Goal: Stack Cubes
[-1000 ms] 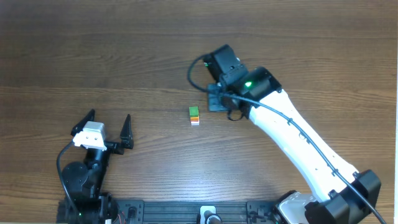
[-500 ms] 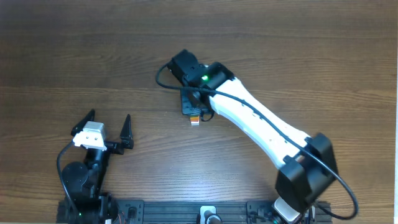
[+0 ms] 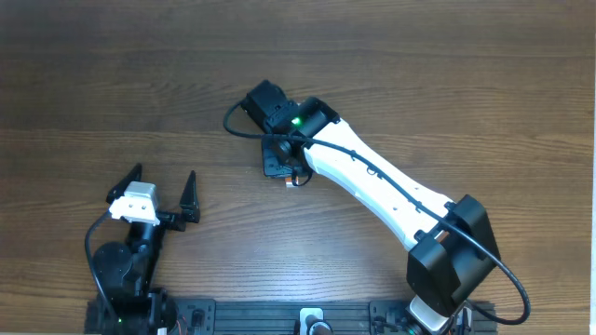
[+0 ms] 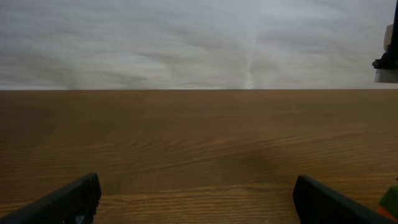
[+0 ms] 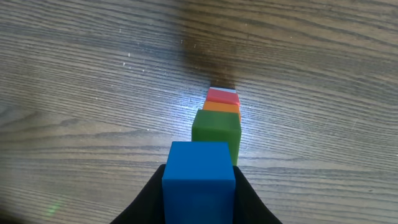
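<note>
The big brown wooden table (image 3: 84,74) holds everything. The long white right arm (image 3: 372,181) starts at the near edge of the table, on the right side, and leans in to the middle. The small black left arm (image 3: 130,251) sits by the near edge, on the left side, well apart from the cubes.

The right gripper (image 3: 277,166) is over the middle of the table. It is squeezing a blue cube (image 5: 199,180) between its two dark fingers (image 5: 149,202). The left gripper (image 3: 165,174) has its fingers spread wide, with nothing in them.

A little stack of cubes (image 3: 292,182) stands in the middle of the table. The green cube (image 5: 216,134) is on top. Under it is an orange cube (image 5: 222,107), then a red cube (image 5: 222,95). A thin white bit (image 5: 225,90) peeks out at the very bottom. The blue cube is just above the green one, and I cannot tell if they touch.
</note>
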